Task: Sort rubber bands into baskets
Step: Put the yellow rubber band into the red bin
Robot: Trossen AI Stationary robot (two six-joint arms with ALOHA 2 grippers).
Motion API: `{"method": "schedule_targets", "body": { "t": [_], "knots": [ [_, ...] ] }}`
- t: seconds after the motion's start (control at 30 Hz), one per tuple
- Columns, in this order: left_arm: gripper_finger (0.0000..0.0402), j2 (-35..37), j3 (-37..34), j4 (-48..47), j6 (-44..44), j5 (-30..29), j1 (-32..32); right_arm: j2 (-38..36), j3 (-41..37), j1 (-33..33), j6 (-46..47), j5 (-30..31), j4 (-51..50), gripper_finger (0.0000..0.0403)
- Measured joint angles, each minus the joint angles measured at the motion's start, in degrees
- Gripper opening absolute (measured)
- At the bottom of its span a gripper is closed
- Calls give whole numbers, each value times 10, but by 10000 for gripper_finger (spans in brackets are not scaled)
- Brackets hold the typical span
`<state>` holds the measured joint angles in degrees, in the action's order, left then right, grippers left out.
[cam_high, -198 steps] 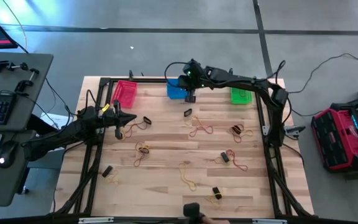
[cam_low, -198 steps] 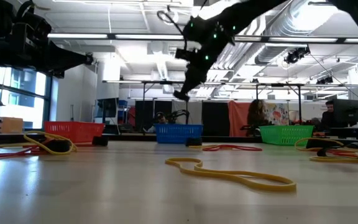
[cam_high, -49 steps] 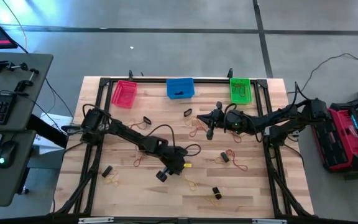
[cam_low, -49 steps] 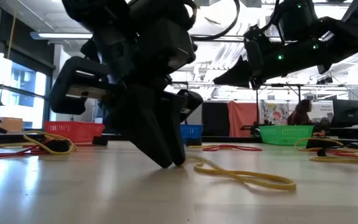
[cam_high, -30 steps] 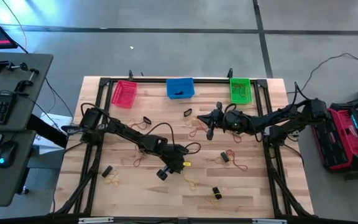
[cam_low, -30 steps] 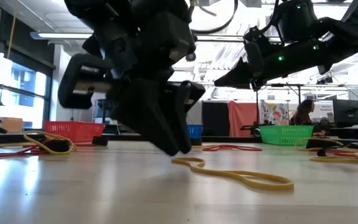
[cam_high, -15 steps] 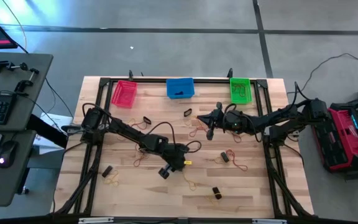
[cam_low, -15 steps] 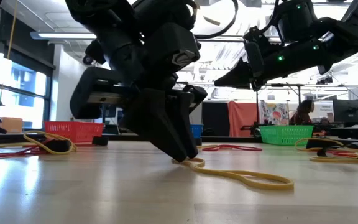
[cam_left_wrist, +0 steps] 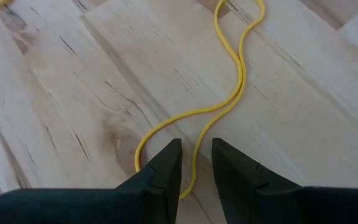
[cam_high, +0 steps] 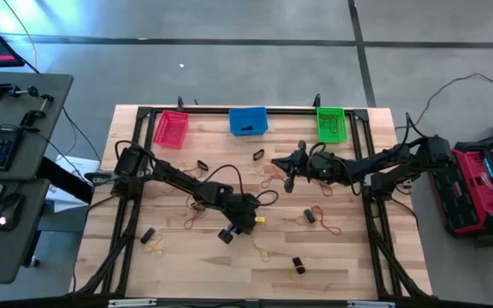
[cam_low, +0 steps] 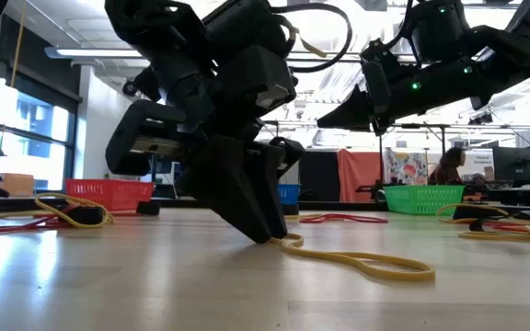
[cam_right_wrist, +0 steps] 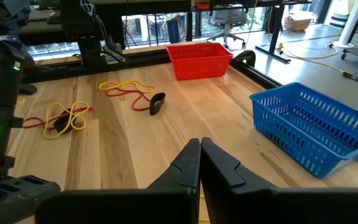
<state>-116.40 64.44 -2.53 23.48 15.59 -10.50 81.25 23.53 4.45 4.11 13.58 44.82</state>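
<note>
A long yellow rubber band [cam_left_wrist: 238,74] lies flat on the wood near the table's middle [cam_high: 264,250]. My left gripper [cam_left_wrist: 196,149] is open and slants down at its end loop [cam_low: 288,242]. One strand runs between the fingers and the other passes outside one finger. My right gripper [cam_right_wrist: 199,152] is shut with nothing in it, hovering above the table right of centre [cam_high: 288,181]. The red [cam_high: 171,128], blue [cam_high: 248,121] and green [cam_high: 331,123] baskets stand along the far edge.
Tangles of red and yellow bands [cam_high: 278,178] [cam_high: 326,180] and short black ones [cam_high: 299,266] [cam_high: 202,165] [cam_high: 147,234] lie scattered over the table. A black frame rail [cam_high: 368,214] runs around the tabletop. In the right wrist view a red-yellow tangle [cam_right_wrist: 64,118] lies beyond the fingers.
My left gripper has moved well in toward the table's middle and come down, so its tips now stand at the yellow band's end loop. The band has stayed where it was.
</note>
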Motion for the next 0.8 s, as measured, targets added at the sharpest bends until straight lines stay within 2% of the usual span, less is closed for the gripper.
{"method": "schedule_targets", "body": {
  "t": [0.13, 0.33, 0.57, 0.8],
  "knots": [
    [65, -3, 0, -1, -3, 0, 0, 0, 0, 0, 0, 0, 0, 0],
    [7, -4, 0, -5, -2, -1, 0, 0, 0, 0, 0, 0, 0, 0],
    [1, 18, -2, -41, 2, -5, -1, 0, 0, 0, -1, 0, -1, 0],
    [0, 98, -2, -69, -7, -65, 2, 0, 0, 0, -2, 0, -5, 0]
  ]
}}
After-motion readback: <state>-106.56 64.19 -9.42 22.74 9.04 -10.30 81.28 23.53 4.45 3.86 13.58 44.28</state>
